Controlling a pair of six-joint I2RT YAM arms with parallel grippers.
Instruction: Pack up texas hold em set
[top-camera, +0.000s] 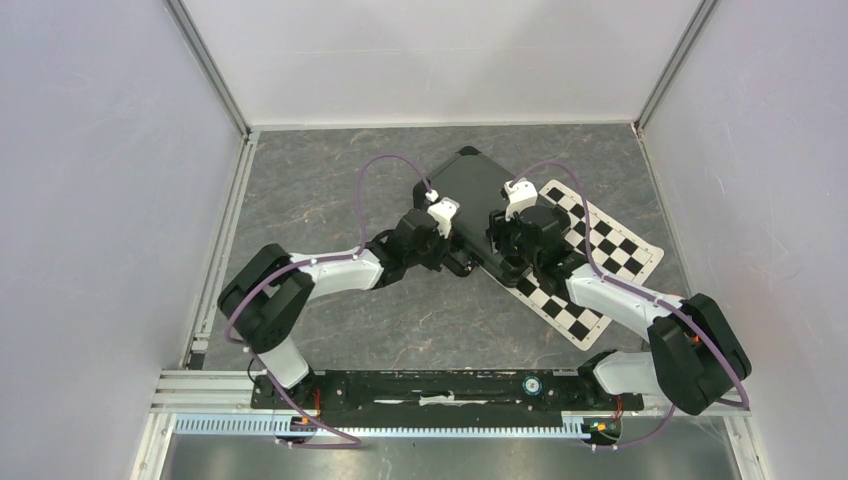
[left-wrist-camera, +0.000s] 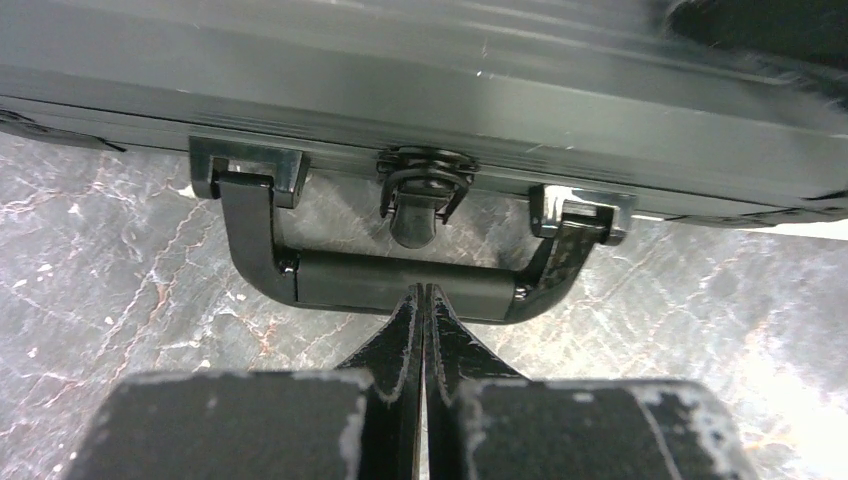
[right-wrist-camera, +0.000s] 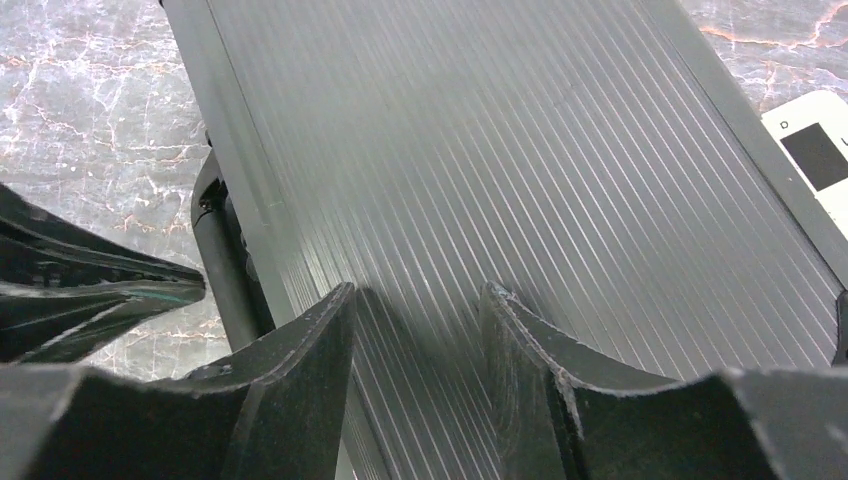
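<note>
- The closed black case is seen lying flat on the grey table, one side resting over the checkered mat.
- The left fingers are clenched tight on nothing, their tips set right at the case's handle.
- The right fingers are held apart, released, over the ribbed lid, nothing grasped.
</note>
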